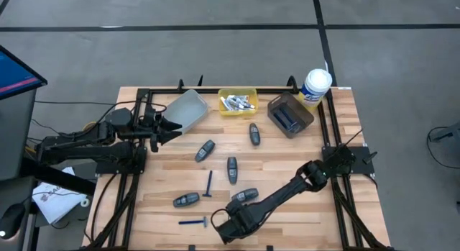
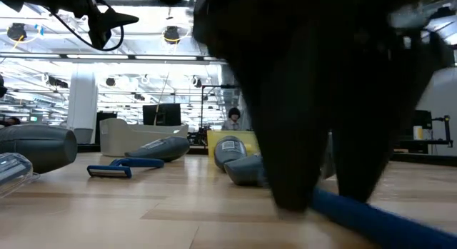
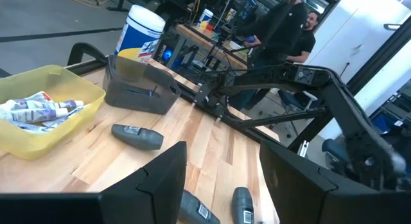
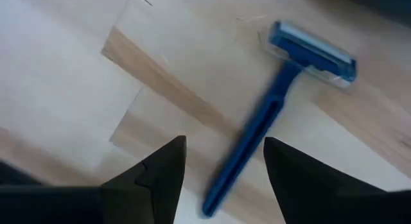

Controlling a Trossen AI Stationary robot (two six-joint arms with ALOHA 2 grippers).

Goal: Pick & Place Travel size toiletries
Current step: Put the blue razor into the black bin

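A thin blue razor (image 4: pixel 270 115) lies flat on the wood near the table's front edge (image 1: pixel 192 223). My right gripper (image 4: pixel 225 179) points down over it, open, with one finger on each side of the handle's free end; it is low over the table in the low view (image 2: pixel 325 199). A second razor (image 1: pixel 208 184) and several dark grey pods (image 1: pixel 231 168) lie mid-table. White mini tubes (image 1: pixel 237 103) fill the yellow bin (image 1: pixel 224 111). My left gripper (image 3: pixel 221 185) hangs open and level at the left, beside the grey bin (image 1: pixel 188 111).
A dark bin (image 1: pixel 290 114) with blue razors in it stands at the back right, next to the white wipes canister (image 1: pixel 315 85). A black frame rims the table's far edge and sides. People stand in the room beyond the table.
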